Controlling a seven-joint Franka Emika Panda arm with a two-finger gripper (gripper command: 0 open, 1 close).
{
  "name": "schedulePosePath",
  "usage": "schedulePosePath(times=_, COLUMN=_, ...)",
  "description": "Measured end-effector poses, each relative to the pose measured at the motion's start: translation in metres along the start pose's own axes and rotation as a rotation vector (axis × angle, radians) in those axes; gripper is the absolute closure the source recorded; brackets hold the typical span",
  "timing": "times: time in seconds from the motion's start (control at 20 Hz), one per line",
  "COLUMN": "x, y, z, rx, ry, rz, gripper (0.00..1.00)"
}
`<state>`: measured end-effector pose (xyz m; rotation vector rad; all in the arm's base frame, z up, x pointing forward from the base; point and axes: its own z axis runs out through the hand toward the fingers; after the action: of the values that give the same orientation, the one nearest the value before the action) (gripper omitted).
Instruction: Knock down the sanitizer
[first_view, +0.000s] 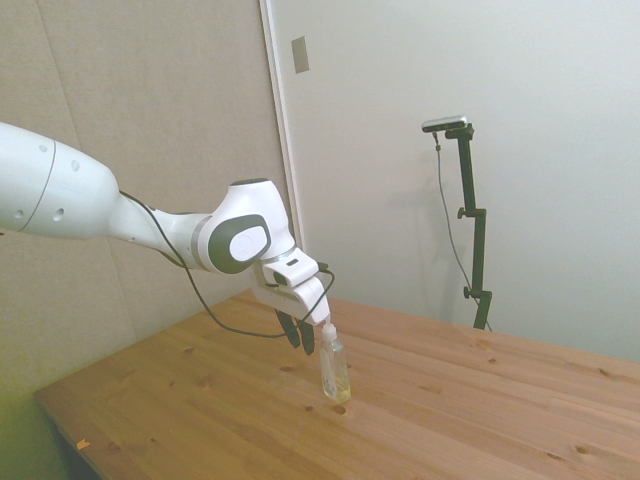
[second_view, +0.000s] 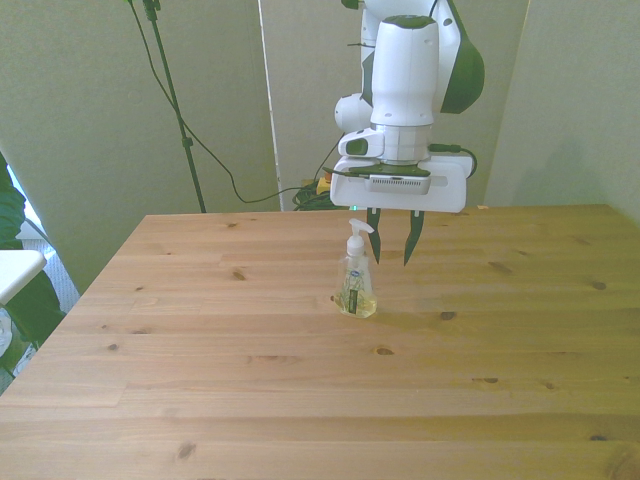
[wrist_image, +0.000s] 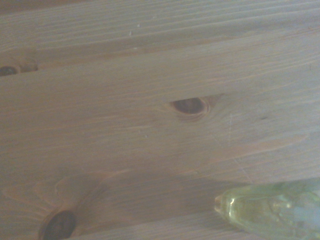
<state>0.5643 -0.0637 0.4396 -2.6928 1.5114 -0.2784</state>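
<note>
We see the sanitizer (second_view: 356, 283) standing upright on the bench (second_view: 300, 390), long axis vertical, its white nozzle on top pointing toward the front view's right. Our pincer (second_view: 392, 248) hangs just beside the nozzle, fingers parted and pointing down, gripping nothing. In the wrist view the bottle (wrist_image: 272, 207) shows yellowish against the knotted wood.

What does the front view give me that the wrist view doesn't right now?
Front view only: the gripper open just above the table, its fingers right behind the sanitizer, which stands upright with its white pump top. Wrist view only: close wood grain and dark knots, with just the bottle's yellowish base at the frame's edge. Both: the sanitizer on the wooden table.
</note>
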Motion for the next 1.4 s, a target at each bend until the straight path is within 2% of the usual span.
schedulePosePath(times=0.65, x=0.029, y=0.017, z=-0.004, rx=-0.004, ry=0.013, rz=0.058, gripper=1.0)
schedulePosePath(times=0.85, x=0.052, y=0.017, z=-0.005, rx=-0.008, ry=0.027, rz=0.084, gripper=1.0)
schedulePosePath(times=1.1, x=0.089, y=0.005, z=0.018, rx=-0.021, ry=0.039, rz=0.118, gripper=1.0)
schedulePosePath(times=1.4, x=0.121, y=-0.01, z=0.02, rx=0.007, ry=0.062, rz=0.154, gripper=1.0)
